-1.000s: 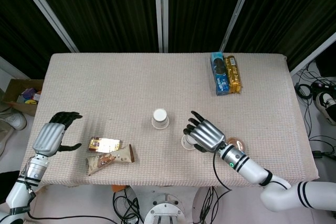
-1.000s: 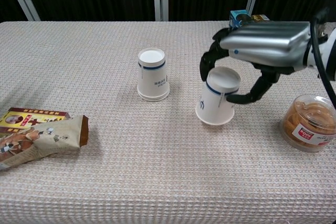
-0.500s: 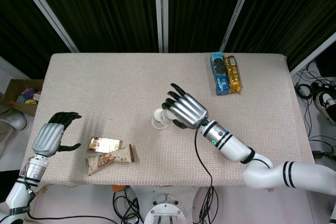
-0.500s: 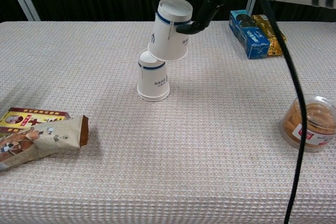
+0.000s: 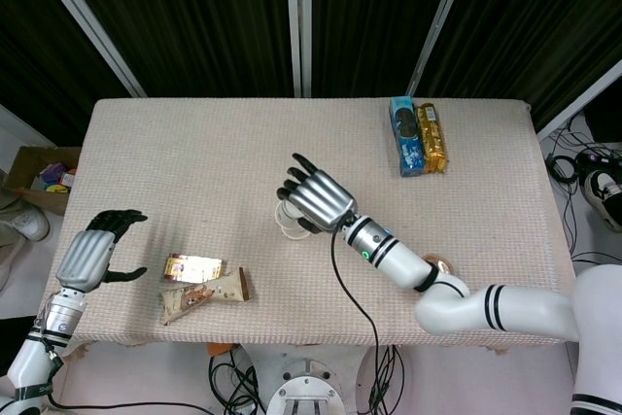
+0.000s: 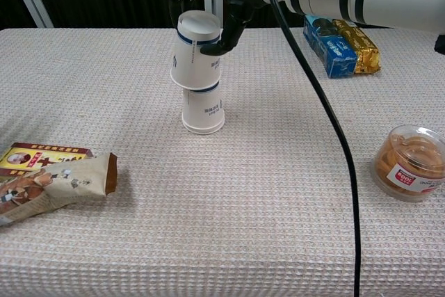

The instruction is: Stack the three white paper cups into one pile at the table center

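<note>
Two white paper cups with a blue band show, both upside down. One cup (image 6: 203, 110) stands on the table near the center; in the head view only its edge (image 5: 286, 229) peeks out under my right hand. My right hand (image 6: 221, 6) (image 5: 313, 203) grips the second cup (image 6: 195, 52) from above. This cup is slightly tilted, and its rim covers the top of the standing one. My left hand (image 5: 93, 254) hovers at the table's near left edge, fingers apart and holding nothing. No third separate cup is visible.
Two snack packets (image 6: 52, 184) (image 5: 202, 282) lie at the near left. A blue box (image 6: 329, 45) and a gold box (image 6: 356, 45) lie at the far right. A round plastic tub of biscuits (image 6: 411, 163) stands at the near right. My right forearm crosses above the table's right half.
My right hand lifted the cup off the table right of center, carried it left and farther away, and brought it down over the standing cup. The left hand stayed in place.
</note>
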Robot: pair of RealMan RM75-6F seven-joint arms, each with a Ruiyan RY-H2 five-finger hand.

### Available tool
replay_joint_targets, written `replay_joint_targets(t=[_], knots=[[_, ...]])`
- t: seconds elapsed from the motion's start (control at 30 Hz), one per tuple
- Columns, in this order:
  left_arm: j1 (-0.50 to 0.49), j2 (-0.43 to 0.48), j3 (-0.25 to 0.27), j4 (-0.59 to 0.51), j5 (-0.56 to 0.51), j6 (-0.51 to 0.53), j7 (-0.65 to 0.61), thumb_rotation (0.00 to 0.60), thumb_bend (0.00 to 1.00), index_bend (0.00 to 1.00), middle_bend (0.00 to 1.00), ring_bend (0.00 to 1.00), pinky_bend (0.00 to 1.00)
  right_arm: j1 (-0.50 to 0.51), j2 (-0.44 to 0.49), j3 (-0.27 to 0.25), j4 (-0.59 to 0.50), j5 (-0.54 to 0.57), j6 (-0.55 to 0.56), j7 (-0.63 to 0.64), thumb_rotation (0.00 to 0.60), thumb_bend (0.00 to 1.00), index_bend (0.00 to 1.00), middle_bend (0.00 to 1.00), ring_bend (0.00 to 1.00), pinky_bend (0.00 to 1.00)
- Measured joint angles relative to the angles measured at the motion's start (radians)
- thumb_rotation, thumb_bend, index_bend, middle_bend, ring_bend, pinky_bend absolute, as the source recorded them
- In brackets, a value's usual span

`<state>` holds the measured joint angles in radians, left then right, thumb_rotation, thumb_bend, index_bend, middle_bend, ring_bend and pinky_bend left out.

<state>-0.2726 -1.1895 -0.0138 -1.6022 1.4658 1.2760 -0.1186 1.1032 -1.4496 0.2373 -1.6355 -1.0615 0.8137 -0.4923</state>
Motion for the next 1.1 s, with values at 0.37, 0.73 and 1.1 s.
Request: replay_joint_targets(t=[0.37, 0.73, 1.1], knots=[[0.001, -0.003, 0.001, 0.005, 0.001, -0.007, -0.009, 0.600, 0.12, 0.22, 0.17, 0.14, 0.13, 0.047, -0.065, -0.033, 0.094, 0.077, -0.056, -0.030, 0.600, 0.30, 0.42, 0.36, 0.11, 0.05], [0.002, -0.017, 0.008, 0.032, 0.005, -0.023, -0.038, 0.600, 0.12, 0.22, 0.17, 0.14, 0.13, 0.045, -0.160, -0.091, 0.214, 0.082, -0.074, -0.015, 0.600, 0.30, 0.33, 0.29, 0.06, 0.05], [0.006, -0.023, 0.007, 0.050, 0.018, -0.008, -0.050, 0.600, 0.12, 0.22, 0.17, 0.14, 0.13, 0.027, -0.123, -0.103, 0.153, 0.118, -0.026, -0.050, 0.600, 0.28, 0.00, 0.03, 0.00, 0.00]])
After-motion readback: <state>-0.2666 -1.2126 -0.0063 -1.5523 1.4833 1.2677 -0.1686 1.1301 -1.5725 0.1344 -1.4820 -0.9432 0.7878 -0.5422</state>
